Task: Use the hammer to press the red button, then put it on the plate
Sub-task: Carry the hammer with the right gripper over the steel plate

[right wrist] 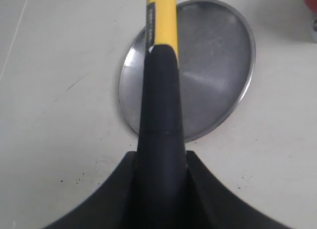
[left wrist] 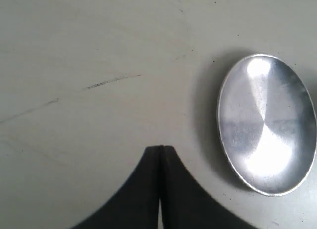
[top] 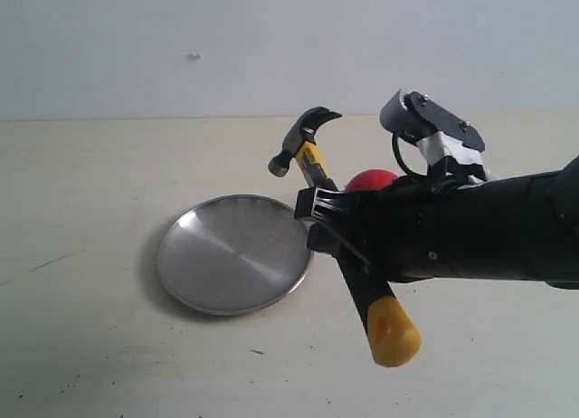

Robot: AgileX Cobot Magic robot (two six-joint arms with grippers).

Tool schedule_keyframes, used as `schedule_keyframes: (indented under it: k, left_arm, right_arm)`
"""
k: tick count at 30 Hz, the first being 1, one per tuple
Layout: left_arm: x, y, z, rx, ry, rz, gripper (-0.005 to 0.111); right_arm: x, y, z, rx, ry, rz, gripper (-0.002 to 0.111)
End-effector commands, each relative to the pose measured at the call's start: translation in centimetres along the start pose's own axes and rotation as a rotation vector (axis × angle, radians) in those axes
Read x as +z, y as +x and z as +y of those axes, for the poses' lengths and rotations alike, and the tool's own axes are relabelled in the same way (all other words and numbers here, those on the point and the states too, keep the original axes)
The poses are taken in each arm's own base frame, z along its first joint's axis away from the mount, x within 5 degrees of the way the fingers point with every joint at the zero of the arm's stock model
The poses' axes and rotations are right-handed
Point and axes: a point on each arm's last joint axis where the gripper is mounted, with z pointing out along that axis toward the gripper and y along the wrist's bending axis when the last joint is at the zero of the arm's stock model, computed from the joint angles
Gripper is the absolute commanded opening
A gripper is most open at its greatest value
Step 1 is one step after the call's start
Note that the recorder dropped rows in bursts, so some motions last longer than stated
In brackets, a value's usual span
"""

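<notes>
My right gripper [top: 324, 221] is shut on the black grip of the hammer [top: 308, 156] and holds it tilted in the air, dark head up and away, yellow end [top: 392, 332] down toward the front. In the right wrist view the hammer's handle [right wrist: 161, 70] runs out from between the fingers [right wrist: 205, 187] across the plate [right wrist: 218, 60]. The silver plate [top: 231, 255] lies on the table just left of the gripper. Behind the right arm only the top of the red button [top: 371, 179] shows. My left gripper [left wrist: 161, 148] is shut and empty, above bare table beside the plate [left wrist: 267, 122].
The pale table [top: 81, 337] carries a few faint scratches and specks. A plain light wall [top: 181, 47] rises behind it. The thick black right arm [top: 479, 228] comes in from the right edge and covers the area around the button.
</notes>
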Motion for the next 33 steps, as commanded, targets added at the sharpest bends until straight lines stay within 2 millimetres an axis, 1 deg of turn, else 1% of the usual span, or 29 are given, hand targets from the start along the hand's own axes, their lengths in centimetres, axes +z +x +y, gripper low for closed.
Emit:
schedule_keyframes:
  k: [1, 3, 6, 8, 11, 14, 17, 22, 26, 28, 31, 33]
  left_arm:
    - [-0.2, -0.1, 0.0, 0.005, -0.001, -0.023, 0.0]
    - [-0.2, -0.1, 0.0, 0.007, -0.001, -0.023, 0.0]
    - [-0.2, -0.1, 0.0, 0.009, -0.001, -0.023, 0.0]
    - [-0.2, -0.1, 0.0, 0.009, -0.001, -0.023, 0.0]
    - [-0.2, -0.1, 0.0, 0.009, 0.001, -0.02, 0.0]
    - [-0.2, -0.1, 0.0, 0.009, 0.002, -0.018, 0.0]
    - [-0.2, -0.1, 0.0, 0.009, 0.002, -0.018, 0.0]
    - [-0.2, -0.1, 0.0, 0.009, 0.0, -0.022, 0.0]
    - [-0.2, -0.2, 0.1, 0.017, -0.005, -0.03, 0.0]
    - [-0.2, -0.2, 0.1, 0.017, -0.009, -0.036, 0.0]
    - [-0.2, -0.3, 0.1, 0.02, -0.013, -0.047, 0.0]
    - [-0.2, -0.3, 0.1, 0.028, -0.011, -0.048, 0.0]
  right_arm:
    - [0.0, -1.2, 1.2, -0.118, -0.014, -0.063, 0.0]
    - [-0.2, -1.8, 2.2, -0.247, -0.047, -0.068, 0.0]
    - [-0.3, -2.5, 3.3, -0.356, -0.074, -0.069, 0.0]
    - [0.1, -2.8, 3.7, -0.431, -0.075, -0.047, 0.0]
    - [0.9, -2.9, 3.8, -0.512, -0.049, 0.01, 0.0]
    - [1.5, -3.5, 3.8, -0.516, 0.019, 0.039, 0.0]
    - [1.6, -4.0, 3.6, -0.417, 0.055, 0.0, 0.0]
    - [1.8, -4.2, 3.4, -0.179, 0.006, -0.11, 0.0]
    - [2.6, -3.9, 2.9, -0.102, 0.012, -0.108, 0.0]
    - [3.0, -3.6, 3.1, -0.063, 0.007, -0.1, 0.0]
    - [3.6, -2.9, 3.8, 0.025, -0.022, -0.116, 0.0]
    - [4.2, -2.2, 4.5, 0.048, -0.043, -0.134, 0.0]
